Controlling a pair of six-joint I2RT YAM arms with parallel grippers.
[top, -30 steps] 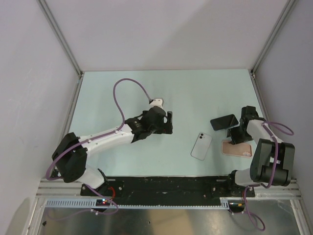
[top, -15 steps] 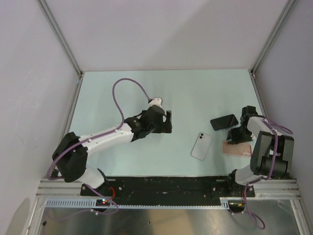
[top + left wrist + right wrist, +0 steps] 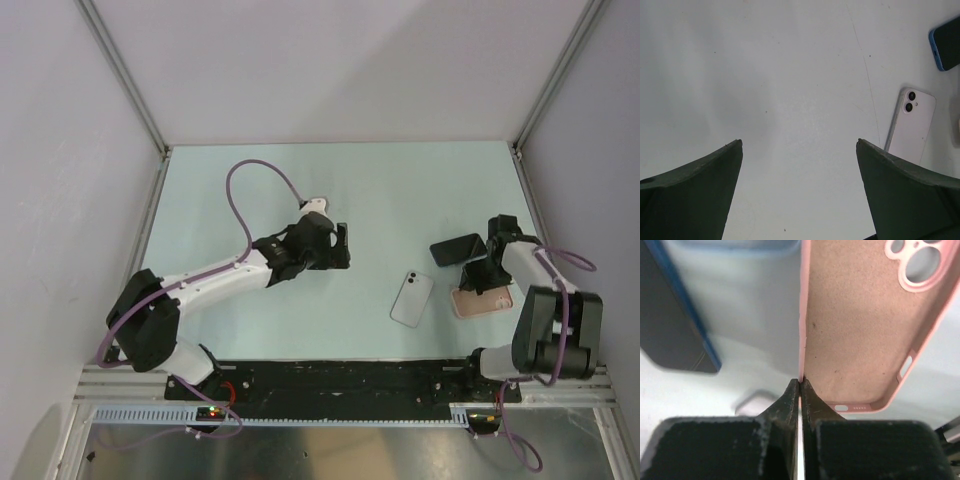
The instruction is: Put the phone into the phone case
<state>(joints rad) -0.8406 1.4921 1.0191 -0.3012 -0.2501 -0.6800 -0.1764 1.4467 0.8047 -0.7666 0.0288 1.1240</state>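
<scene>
A white phone (image 3: 412, 298) lies face down on the table right of centre; it also shows in the left wrist view (image 3: 911, 126). A pink phone case (image 3: 483, 301) sits open side up at the right. My right gripper (image 3: 487, 275) is shut on the case's long side wall (image 3: 801, 330), pinching the thin edge between the fingertips (image 3: 790, 395). My left gripper (image 3: 343, 247) is open and empty, hovering over bare table left of the phone, its two dark fingers (image 3: 700, 190) spread wide.
A dark phone in a blue case (image 3: 458, 248) lies just beyond the pink case, close to my right gripper; it also shows in the right wrist view (image 3: 675, 320) and the left wrist view (image 3: 946, 44). Walls enclose the table on three sides.
My right gripper has shifted slightly with the pink case, which has moved and tilted a little. My left gripper has barely moved, still open.
</scene>
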